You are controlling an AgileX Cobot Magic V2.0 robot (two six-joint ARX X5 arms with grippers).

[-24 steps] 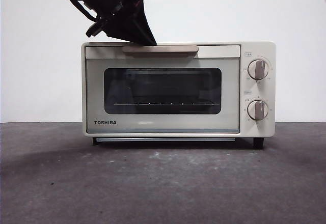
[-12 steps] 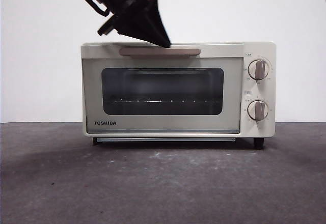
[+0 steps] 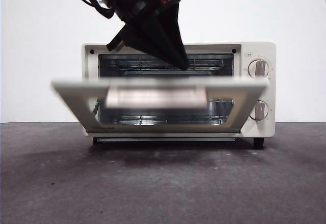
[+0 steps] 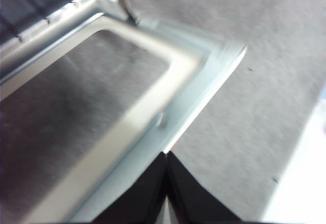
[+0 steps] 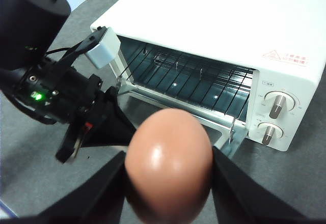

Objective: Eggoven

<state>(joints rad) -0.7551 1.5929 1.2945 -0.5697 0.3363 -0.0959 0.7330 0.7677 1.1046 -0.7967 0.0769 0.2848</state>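
Note:
The cream TOSHIBA toaster oven point(image 3: 254, 48) stands on the table with its door point(image 3: 158, 89) swung about halfway down and motion-blurred, so the wire rack point(image 3: 204, 61) shows inside. My left gripper point(image 3: 184, 67) hangs shut in front of the open mouth, just above the door. In the left wrist view its jaws point(image 4: 166, 155) are pressed together at the door's edge point(image 4: 204, 91) and hold nothing. My right gripper point(image 5: 168, 152) is shut on the reddish-brown egg point(image 5: 168, 165) and hovers in front of and above the oven point(image 5: 229, 20). It is out of the front view.
Two knobs point(image 3: 258, 68) sit on the oven's right panel. The dark grey table point(image 3: 163, 183) stretches in front of the oven. A white wall stands behind. The left arm's black body point(image 5: 46, 91) fills the space at the oven's left front.
The oven door was shut and has swung down and open. My left gripper moved right and down along the door's top edge.

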